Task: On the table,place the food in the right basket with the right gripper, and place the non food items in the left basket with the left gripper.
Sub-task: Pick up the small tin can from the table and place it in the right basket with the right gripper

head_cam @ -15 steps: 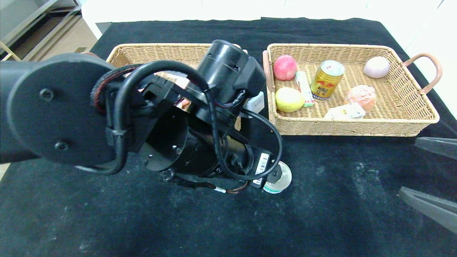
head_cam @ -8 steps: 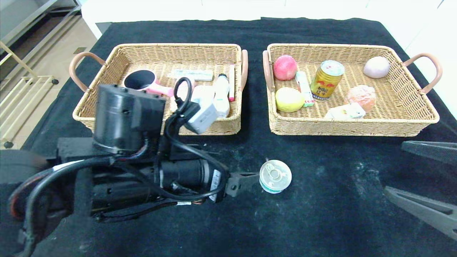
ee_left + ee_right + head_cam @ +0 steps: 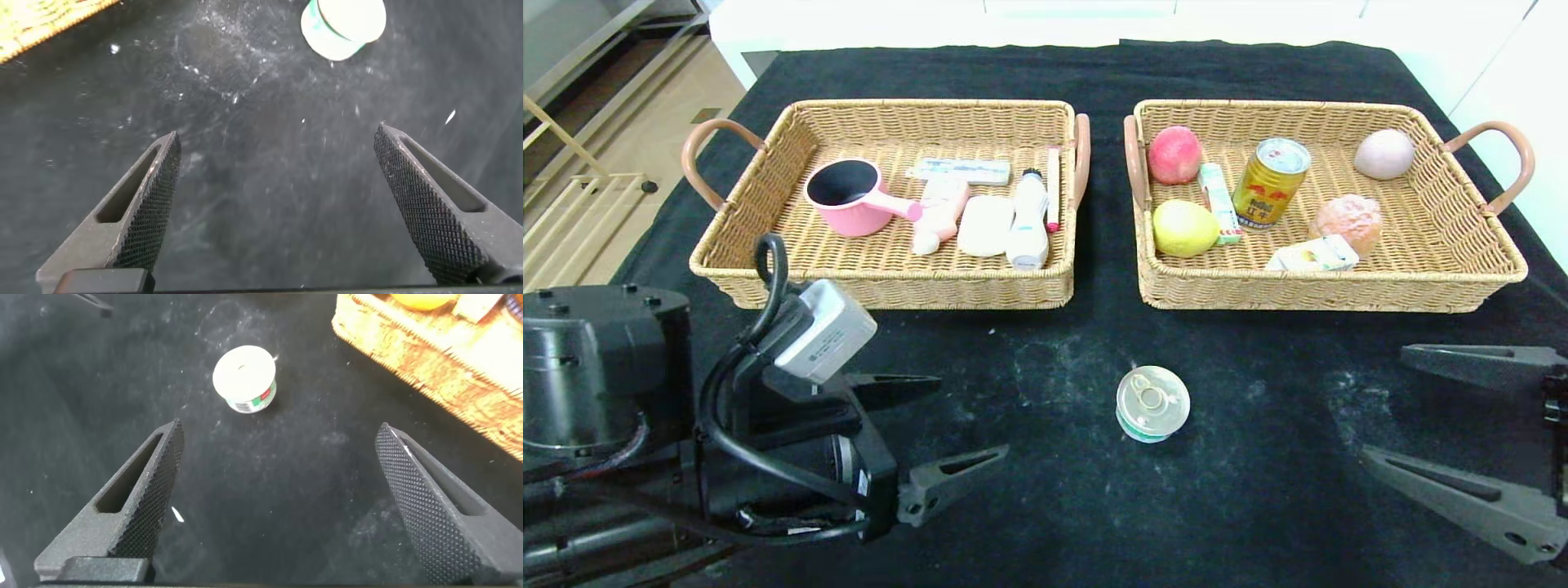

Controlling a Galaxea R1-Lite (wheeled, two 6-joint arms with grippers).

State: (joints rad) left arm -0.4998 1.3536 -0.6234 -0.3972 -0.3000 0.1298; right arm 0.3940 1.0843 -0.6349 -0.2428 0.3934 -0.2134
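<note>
left gripper [image 3: 935,431] has pulled back from the left basket [image 3: 882,286] to the near-left of the small tin can [image 3: 1152,403], jaws apart and empty, so non-food looks sorted. the can sits alone on the counter [image 3: 1258,506], in front of the baskets. right gripper [image 3: 1445,420], jaws apart, sits right of the can. right wrist view shows the can's label side [image 3: 244,378]; head view shows its pull-tab lid and teal-banded side.

Left hand [image 3: 274,200] fingers spread wide over black cloth [image 3: 270,180], small tin [image 3: 343,26] beyond, apart.
</note>
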